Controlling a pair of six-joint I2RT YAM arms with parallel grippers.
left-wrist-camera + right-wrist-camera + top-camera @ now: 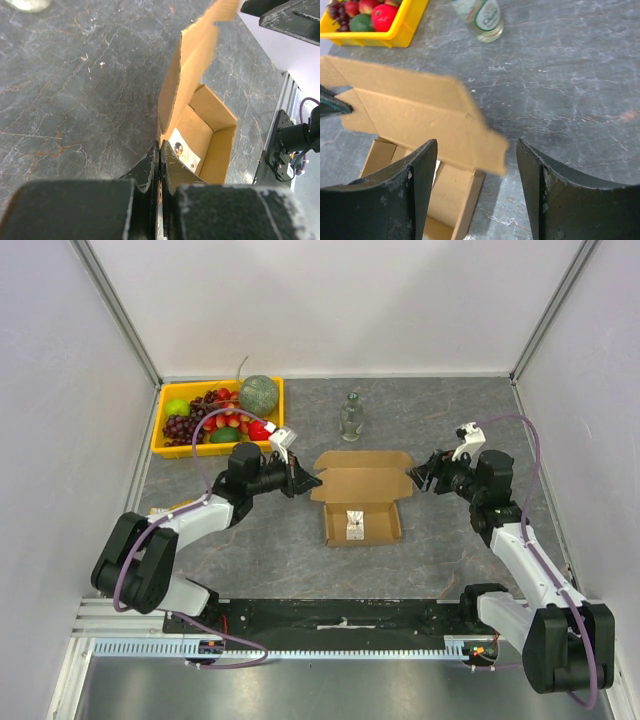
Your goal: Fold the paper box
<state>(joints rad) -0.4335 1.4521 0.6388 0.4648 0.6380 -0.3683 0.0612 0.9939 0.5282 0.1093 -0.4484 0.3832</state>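
Observation:
The paper box (pixel 360 505) is brown cardboard and lies open in the middle of the table, with its lid raised at the far side and a white label (pixel 355 523) on its floor. My left gripper (pixel 308 480) is shut on the left end of the box's lid. In the left wrist view its jaws (pixel 160 147) press together with the cardboard edge (pixel 172 95) running in between them. My right gripper (pixel 416 480) is open at the lid's right end. The lid's blurred right tab (pixel 485 145) sits between the spread fingers (pixel 420 170), touching neither.
A yellow tray (pixel 160 430) of fruit stands at the far left of the table. A clear glass bottle (pixel 351 415) stands upright just beyond the box. White walls enclose the table on three sides.

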